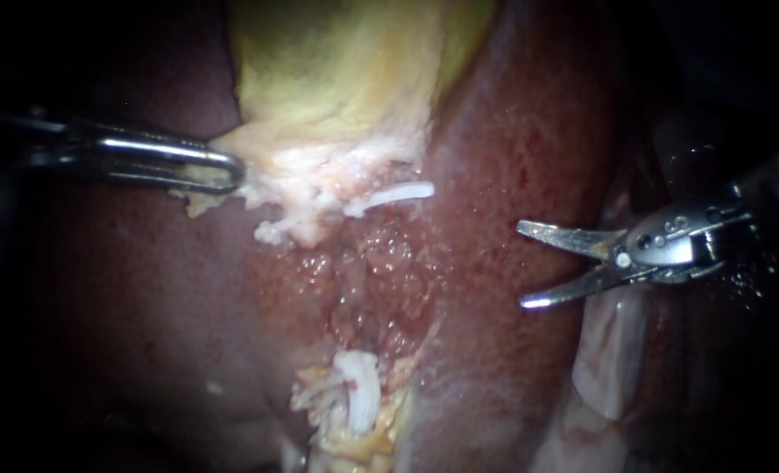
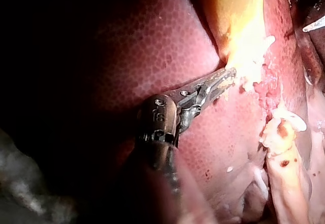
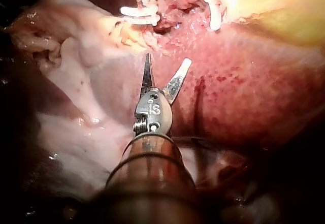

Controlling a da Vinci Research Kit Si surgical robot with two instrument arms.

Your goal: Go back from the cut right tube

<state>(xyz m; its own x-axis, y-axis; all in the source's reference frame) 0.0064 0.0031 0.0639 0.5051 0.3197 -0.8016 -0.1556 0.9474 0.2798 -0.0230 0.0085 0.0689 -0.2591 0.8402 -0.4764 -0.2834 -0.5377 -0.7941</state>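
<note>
The yellow-green gallbladder [image 1: 345,79] hangs at the top of the endoscope view. My left instrument [image 1: 224,172] is shut on its pale lower edge [image 2: 242,66]. A white clip [image 1: 400,194] sits on a stump just under that edge. Lower down, a second stump carries white clips [image 1: 359,398], with raw red tissue [image 1: 380,280] between the two stumps. My right instrument [image 1: 524,265] stands to the right of this gap, over the liver [image 1: 512,158], its two blades open and holding nothing. In the right wrist view its open blades [image 3: 167,60] point toward the clips [image 3: 139,13], well short of them.
Dark red liver [image 1: 126,289] surrounds the site on both sides. Pale, glistening tissue [image 1: 612,359] lies under the right instrument's shaft. In the left wrist view a pale clipped stump [image 2: 279,132] lies beyond and beside the left jaws.
</note>
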